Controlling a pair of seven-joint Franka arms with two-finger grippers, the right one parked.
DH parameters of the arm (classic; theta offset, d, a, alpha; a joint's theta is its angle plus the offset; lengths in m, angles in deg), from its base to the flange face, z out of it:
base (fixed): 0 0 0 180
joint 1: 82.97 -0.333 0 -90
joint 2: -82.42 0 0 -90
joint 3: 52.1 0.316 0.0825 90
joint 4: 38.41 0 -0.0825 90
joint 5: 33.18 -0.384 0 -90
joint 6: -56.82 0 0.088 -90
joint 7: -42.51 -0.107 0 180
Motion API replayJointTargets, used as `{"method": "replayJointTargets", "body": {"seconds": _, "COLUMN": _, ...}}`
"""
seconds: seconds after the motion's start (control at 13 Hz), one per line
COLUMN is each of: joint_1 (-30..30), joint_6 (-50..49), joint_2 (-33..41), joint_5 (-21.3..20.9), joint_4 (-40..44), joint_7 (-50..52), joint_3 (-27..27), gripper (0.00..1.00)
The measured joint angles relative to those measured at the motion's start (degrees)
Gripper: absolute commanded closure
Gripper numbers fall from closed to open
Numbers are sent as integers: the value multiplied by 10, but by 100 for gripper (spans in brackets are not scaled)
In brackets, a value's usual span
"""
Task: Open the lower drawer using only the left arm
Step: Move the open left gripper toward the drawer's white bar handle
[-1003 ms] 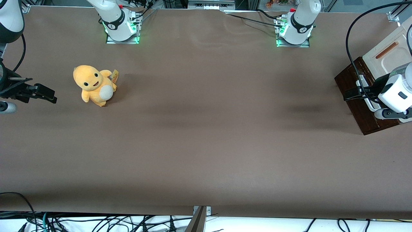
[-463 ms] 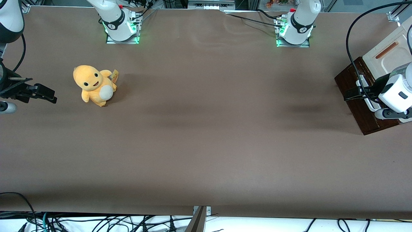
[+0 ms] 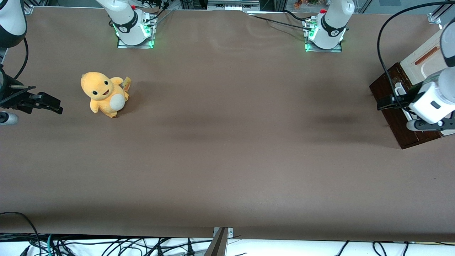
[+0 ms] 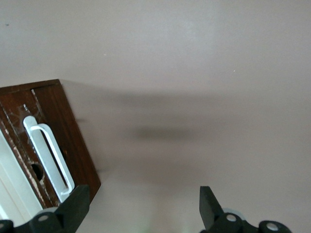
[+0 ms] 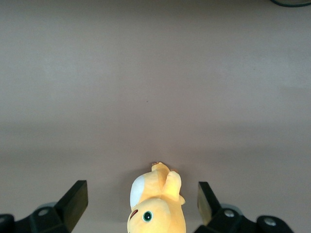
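A: Where is the lower drawer (image 3: pixel 389 103) sitting?

B: At the working arm's end of the worktop (image 3: pixel 227 142), seemingly unopened.

A: And the gripper (image 4: pixel 141 206)?

B: Hovering released just in front; one finger is nearing the white bar handle (image 4: pixel 48 158), whose long axis is running along the drawer front.

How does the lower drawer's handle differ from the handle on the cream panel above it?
The lower drawer's handle is a white loop, standing off a dark brown front; the cream panel's handle is a thin orange-brown bar. The open claw hovers by the white one only. Both are long and narrow.
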Motion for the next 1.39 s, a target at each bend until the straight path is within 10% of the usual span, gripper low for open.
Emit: {"method": "replayJointTargets", "body": {"seconds": 1.39, "joint_1": 80, "joint_6": -50, "joint_2": -94, "joint_5": -209, "joint_4": -30, "joint_7": 259, "joint_3": -11, "gripper": 0}}
